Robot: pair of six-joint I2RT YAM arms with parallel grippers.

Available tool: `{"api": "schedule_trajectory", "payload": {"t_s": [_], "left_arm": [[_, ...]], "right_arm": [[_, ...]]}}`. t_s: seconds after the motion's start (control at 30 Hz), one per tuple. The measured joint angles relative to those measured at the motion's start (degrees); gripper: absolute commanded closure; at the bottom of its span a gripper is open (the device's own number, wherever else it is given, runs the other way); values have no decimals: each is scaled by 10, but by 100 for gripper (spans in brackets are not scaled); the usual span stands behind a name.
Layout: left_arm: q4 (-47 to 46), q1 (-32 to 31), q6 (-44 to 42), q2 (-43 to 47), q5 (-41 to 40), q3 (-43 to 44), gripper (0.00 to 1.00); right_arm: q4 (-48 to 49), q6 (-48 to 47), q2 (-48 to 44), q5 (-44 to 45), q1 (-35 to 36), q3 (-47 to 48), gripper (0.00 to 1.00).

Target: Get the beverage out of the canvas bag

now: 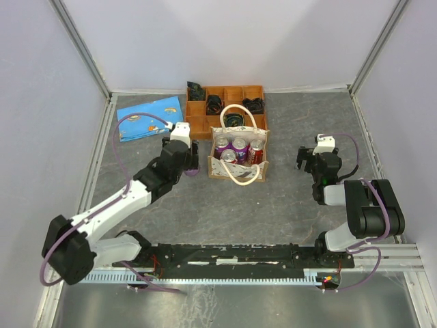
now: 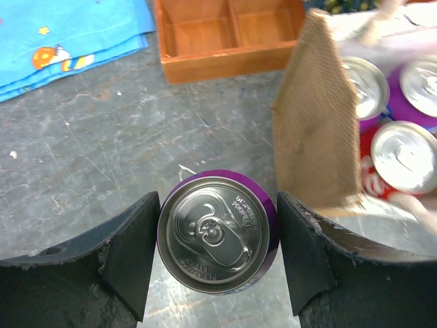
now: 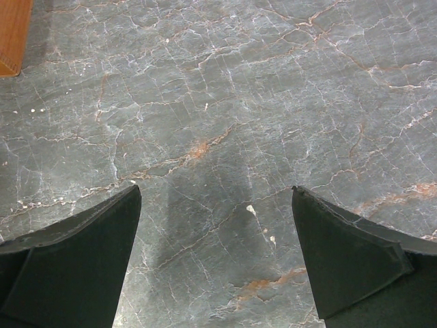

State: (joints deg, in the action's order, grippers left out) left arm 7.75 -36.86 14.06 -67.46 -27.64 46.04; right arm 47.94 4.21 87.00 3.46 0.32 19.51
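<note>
The cream canvas bag [image 1: 237,169] stands upright at the table's middle, its loop handles up, with several purple and red cans [image 1: 240,146] inside. Its side wall [image 2: 315,109] and three can tops [image 2: 405,156] show in the left wrist view. My left gripper [image 1: 190,168] is just left of the bag, outside it. Its fingers [image 2: 130,253] press both sides of a purple beverage can [image 2: 217,232], seen from above over the bare table. My right gripper [image 1: 308,156] is open and empty over the table right of the bag, as the right wrist view [image 3: 217,205] also shows.
An orange-brown compartmented wooden tray [image 1: 199,108] holding small dark items sits right behind the bag, and its front edge [image 2: 225,63] is close in the left wrist view. A blue patterned cloth [image 1: 147,117] lies at the back left. Enclosure walls ring the table.
</note>
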Motion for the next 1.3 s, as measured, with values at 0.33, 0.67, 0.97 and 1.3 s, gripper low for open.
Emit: {"api": "schedule_trajectory", "payload": {"t_s": [0.33, 0.67, 0.97, 1.3], "left_arm": [[0, -124, 5, 97, 82, -65, 97], [-47, -247, -17, 7, 149, -78, 97], [-93, -314, -72, -120, 146, -15, 97], [-140, -321, -97, -167, 141, 6, 78]], "right_arm": [[0, 0, 0, 0, 0, 0, 1], [0, 0, 0, 0, 0, 1, 1], [0, 0, 0, 0, 0, 1, 1], [0, 0, 0, 0, 0, 1, 1]]}}
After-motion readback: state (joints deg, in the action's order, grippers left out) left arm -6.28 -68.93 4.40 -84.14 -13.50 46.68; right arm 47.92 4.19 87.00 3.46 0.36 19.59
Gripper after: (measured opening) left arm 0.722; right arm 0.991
